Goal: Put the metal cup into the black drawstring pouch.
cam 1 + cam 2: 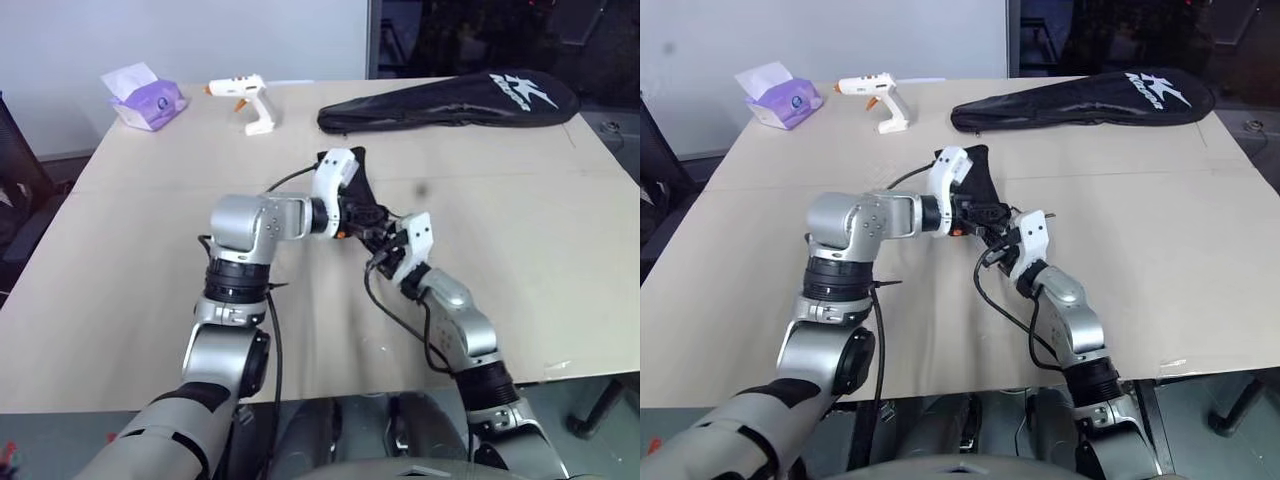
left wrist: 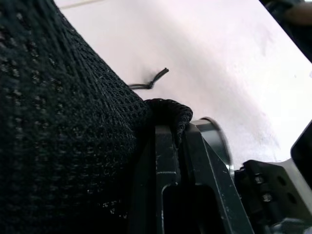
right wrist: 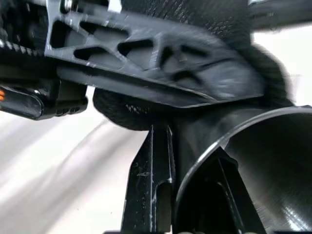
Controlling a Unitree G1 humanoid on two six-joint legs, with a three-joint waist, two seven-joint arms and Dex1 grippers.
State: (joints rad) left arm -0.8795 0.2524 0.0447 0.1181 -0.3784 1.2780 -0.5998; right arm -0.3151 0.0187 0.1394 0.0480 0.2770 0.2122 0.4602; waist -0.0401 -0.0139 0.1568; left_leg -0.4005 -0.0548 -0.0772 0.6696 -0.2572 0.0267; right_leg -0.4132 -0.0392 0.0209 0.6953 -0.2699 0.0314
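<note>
left gripper (image 1: 352,215) tips buried in the black drawstring pouch (image 1: 357,185), head views; where the fingers end can't be made out. metal cup (image 3: 265,161) cut off by the right wrist frame's edges, only part of the rim and inner wall visible; in the left wrist view just a sliver of it behind a finger. right gripper (image 1: 385,243) tips lost in the dark cluster. pouch mesh runs off the left wrist frame. left gripper body blurred in right wrist view.

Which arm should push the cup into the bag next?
Probably the right: its gripper pinches the cup by the rim, right at the bag. The left gripper is busy holding the bag's edge up.
</note>
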